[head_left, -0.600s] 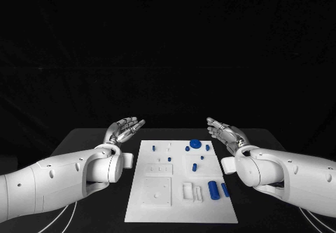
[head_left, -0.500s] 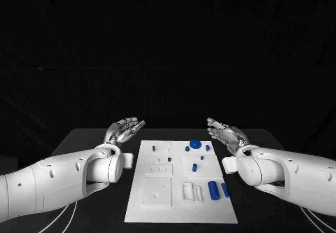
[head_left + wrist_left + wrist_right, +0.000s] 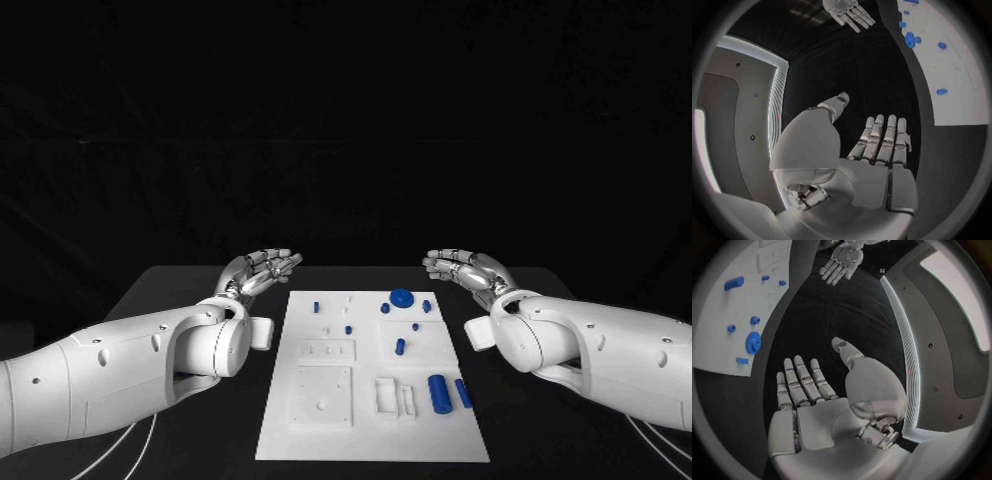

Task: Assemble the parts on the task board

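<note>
The white task board [image 3: 332, 420] lies in the middle of the black table. Several blue parts are on it: a round disc [image 3: 401, 297] at the far end, small pegs [image 3: 400, 345] in the middle, two longer cylinders [image 3: 438, 391] near the front right. My left hand [image 3: 257, 268] floats palm-up left of the board's far corner, fingers close together and gently curled, holding nothing [image 3: 876, 145]. My right hand [image 3: 464, 268] floats right of the far corner, fingers spread and empty [image 3: 804, 385]. The right wrist view shows the board [image 3: 723, 330] and disc [image 3: 752, 342].
The board has white raised blocks and recesses [image 3: 325, 392] on its near left half. Black tabletop [image 3: 562, 440] runs along both sides of the board, under my forearms. A black curtain closes the back.
My right hand has stayed in about the same place, fingers curling a little inward. My left hand has stayed at about the same height. The parts have not moved.
</note>
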